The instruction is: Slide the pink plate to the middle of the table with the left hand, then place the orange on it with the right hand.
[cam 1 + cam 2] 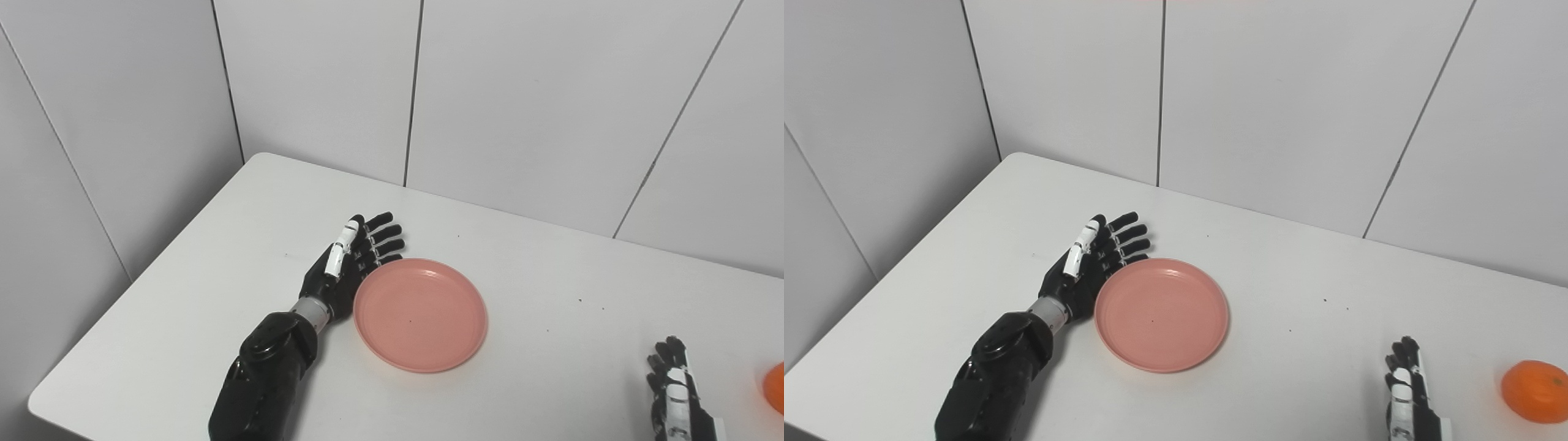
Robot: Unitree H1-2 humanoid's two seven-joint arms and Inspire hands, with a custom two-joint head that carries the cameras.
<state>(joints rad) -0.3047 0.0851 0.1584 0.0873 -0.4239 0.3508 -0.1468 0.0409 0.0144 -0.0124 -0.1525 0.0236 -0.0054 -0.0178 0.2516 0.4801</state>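
The pink plate (421,313) lies empty on the white table (551,269), left of the table's middle. My left hand (350,261) is open with straight fingers, standing edge-on against the plate's left rim; whether it touches is hard to tell. The orange (1535,391) sits on the table at the far right. My right hand (1407,398) is open and empty at the bottom right, fingers pointing up, a little left of the orange and apart from it.
Grey wall panels (490,92) close the table's far side and left side. The table's rounded far-left corner (263,158) and front-left corner (43,404) are in view.
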